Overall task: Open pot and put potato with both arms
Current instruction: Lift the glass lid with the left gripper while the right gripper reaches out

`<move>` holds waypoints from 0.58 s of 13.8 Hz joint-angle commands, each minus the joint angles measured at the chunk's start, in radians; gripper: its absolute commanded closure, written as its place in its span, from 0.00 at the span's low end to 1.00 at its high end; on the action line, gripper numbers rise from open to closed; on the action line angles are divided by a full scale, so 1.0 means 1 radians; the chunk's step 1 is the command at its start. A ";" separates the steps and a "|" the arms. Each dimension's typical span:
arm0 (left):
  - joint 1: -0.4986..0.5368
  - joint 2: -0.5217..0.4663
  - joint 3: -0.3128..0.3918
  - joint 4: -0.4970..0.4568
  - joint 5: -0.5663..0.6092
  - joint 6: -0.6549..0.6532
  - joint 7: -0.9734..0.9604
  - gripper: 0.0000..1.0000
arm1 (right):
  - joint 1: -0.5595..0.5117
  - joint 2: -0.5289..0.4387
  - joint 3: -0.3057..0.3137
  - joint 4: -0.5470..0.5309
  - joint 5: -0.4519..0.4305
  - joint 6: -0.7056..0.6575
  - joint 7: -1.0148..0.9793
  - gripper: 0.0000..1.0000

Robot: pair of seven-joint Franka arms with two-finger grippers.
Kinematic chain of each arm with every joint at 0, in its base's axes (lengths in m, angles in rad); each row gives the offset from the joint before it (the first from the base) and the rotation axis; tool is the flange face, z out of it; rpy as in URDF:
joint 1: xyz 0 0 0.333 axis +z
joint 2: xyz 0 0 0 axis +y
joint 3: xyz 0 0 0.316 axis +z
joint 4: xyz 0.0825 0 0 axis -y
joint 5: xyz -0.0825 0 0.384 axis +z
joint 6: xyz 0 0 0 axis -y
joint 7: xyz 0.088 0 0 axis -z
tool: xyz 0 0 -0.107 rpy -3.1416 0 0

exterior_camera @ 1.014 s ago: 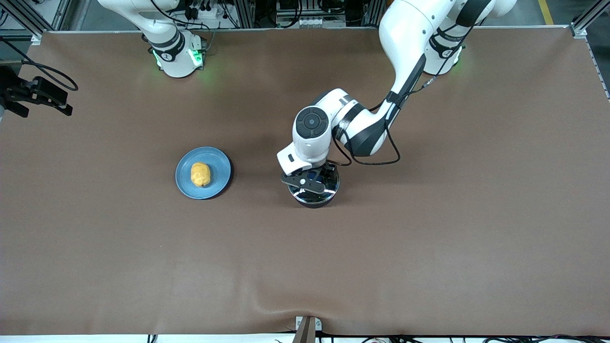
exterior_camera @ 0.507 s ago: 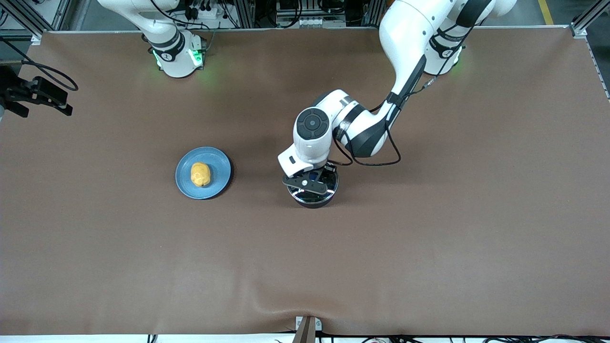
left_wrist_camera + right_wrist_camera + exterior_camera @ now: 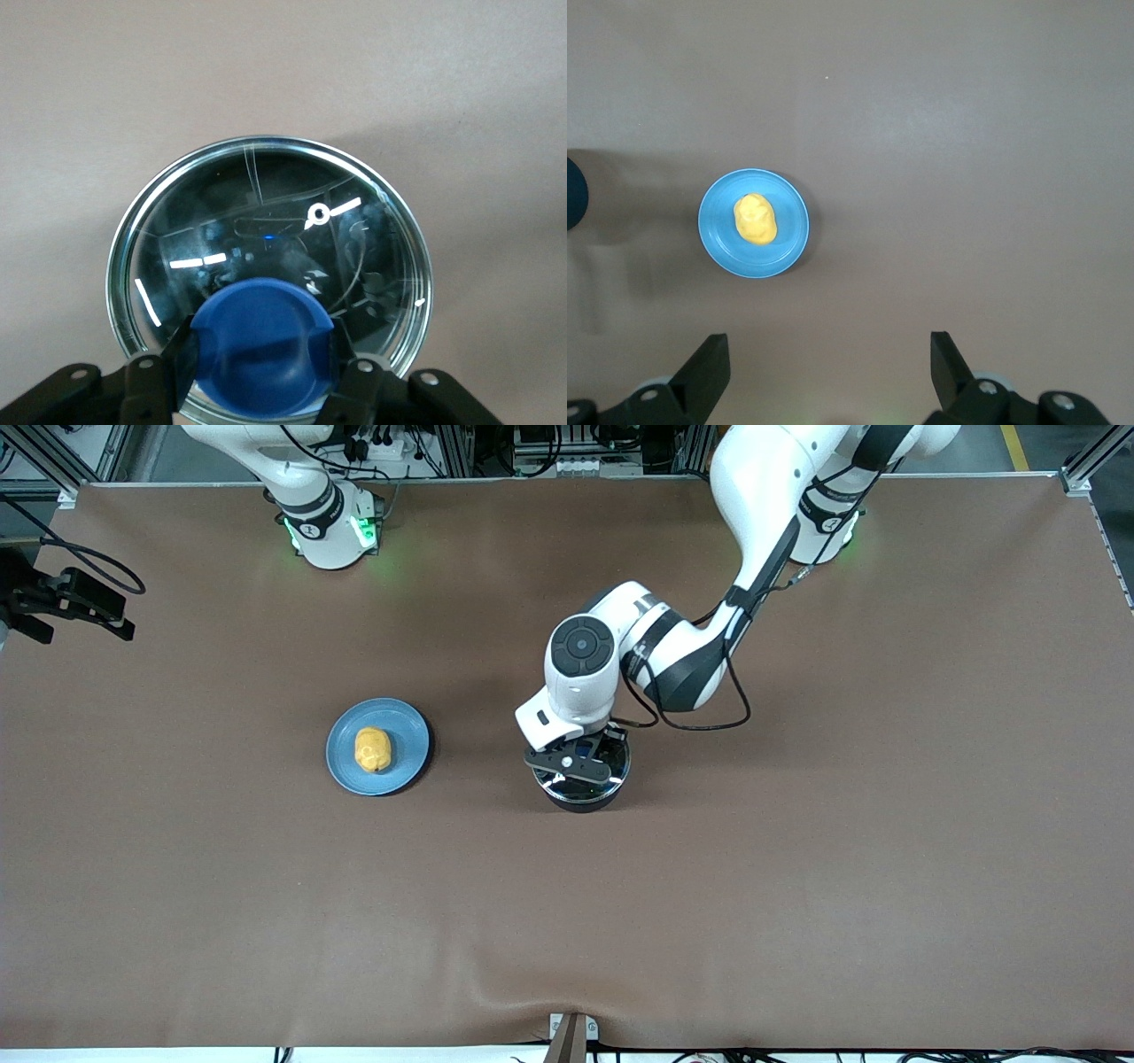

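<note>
The left pincer [image 3: 262, 367] is clamped on the blue knob [image 3: 262, 345] of the glass lid [image 3: 266, 230], straight above the pot [image 3: 580, 795] at mid-worktop, so a vertical lift is judged to be what is called for. The potato [image 3: 373, 749] lies on the blue plate [image 3: 403, 731] toward the right arm's end, well inward of the right pincer [image 3: 828, 372], which is held apart high over the worktop [image 3: 797, 868]. Nothing is seen between plate and pot.
</note>
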 commanded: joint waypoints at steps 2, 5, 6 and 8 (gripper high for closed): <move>0.076 -0.129 -0.001 -0.006 0.020 -0.106 0.007 1.00 | 0.017 0.042 0.005 0.022 -0.003 0.000 -0.007 0.00; 0.199 -0.189 -0.007 -0.006 -0.008 -0.165 0.047 1.00 | 0.025 0.067 0.005 0.022 -0.003 -0.003 -0.009 0.00; 0.246 -0.196 -0.007 -0.008 -0.008 -0.188 0.066 1.00 | 0.028 0.076 0.005 0.022 -0.003 -0.003 -0.009 0.00; 0.346 -0.207 -0.009 -0.014 -0.009 -0.213 0.175 1.00 | 0.033 0.088 0.005 0.020 -0.005 -0.008 -0.013 0.00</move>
